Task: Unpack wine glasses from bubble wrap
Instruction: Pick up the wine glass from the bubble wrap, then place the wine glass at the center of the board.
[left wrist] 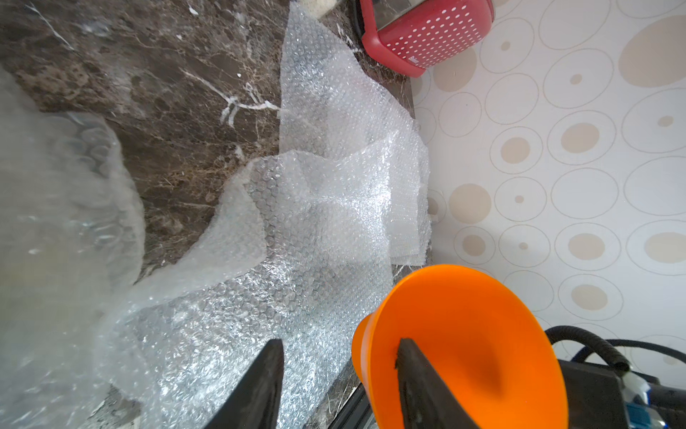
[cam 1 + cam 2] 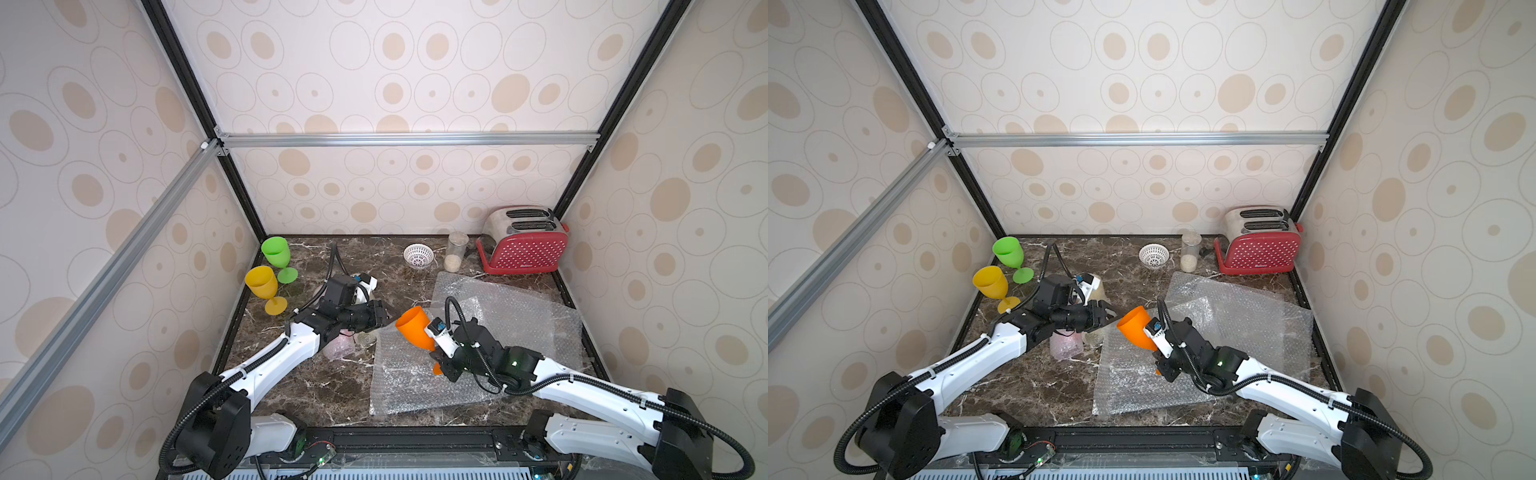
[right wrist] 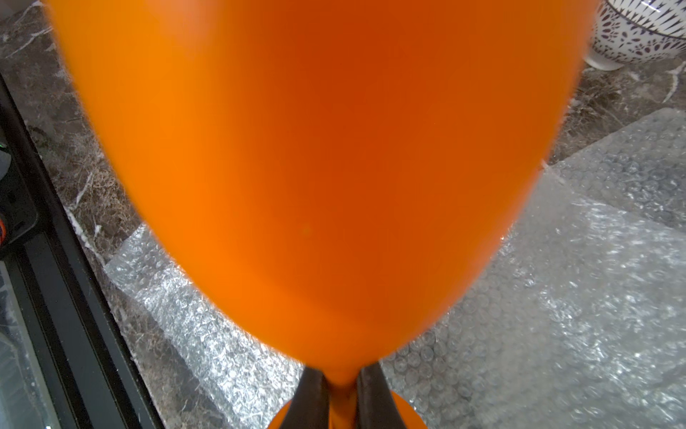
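Seemingly light, stiff and slick, the orange glass [image 2: 413, 332] suits a stem hold, where the right pincer [image 3: 341, 371] pinches it; the left pincer [image 1: 339, 343] stands spread

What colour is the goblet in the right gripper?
The goblet is orange, clearest in the right wrist view.

No text or label here is legible.

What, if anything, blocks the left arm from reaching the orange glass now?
Probably nothing, so yes. The open left gripper sits right beside the rim of the orange glass, with nothing between them. The right gripper holds only the stem, leaving the bowl free.
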Controlling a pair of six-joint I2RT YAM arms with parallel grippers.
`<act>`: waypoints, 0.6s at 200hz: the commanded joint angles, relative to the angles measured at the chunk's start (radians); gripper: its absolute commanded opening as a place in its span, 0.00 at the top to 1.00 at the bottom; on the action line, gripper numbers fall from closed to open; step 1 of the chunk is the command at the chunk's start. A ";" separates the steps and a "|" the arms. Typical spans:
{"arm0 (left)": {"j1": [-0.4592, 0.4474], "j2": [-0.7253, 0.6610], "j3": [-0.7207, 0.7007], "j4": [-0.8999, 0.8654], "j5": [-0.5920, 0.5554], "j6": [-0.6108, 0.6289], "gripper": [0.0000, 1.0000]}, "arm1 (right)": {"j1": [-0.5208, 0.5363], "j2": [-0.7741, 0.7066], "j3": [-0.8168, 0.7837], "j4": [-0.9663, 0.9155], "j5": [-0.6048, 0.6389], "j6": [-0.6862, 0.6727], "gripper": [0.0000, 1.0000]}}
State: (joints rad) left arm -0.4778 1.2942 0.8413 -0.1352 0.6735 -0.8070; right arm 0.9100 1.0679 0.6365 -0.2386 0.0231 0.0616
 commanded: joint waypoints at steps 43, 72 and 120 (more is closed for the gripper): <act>0.000 0.040 0.044 -0.043 0.050 0.084 0.65 | 0.038 0.029 0.051 -0.006 0.099 -0.066 0.87; -0.002 0.051 0.043 -0.034 0.071 0.091 0.72 | 0.056 0.026 0.055 -0.008 0.120 -0.089 0.87; -0.024 0.079 0.067 -0.073 0.078 0.140 0.78 | 0.074 0.039 0.065 -0.017 0.139 -0.100 0.88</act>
State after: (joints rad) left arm -0.4896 1.3575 0.8570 -0.1677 0.7403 -0.7242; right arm 0.9680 1.1034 0.6640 -0.2626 0.1394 -0.0124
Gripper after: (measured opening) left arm 0.242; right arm 0.124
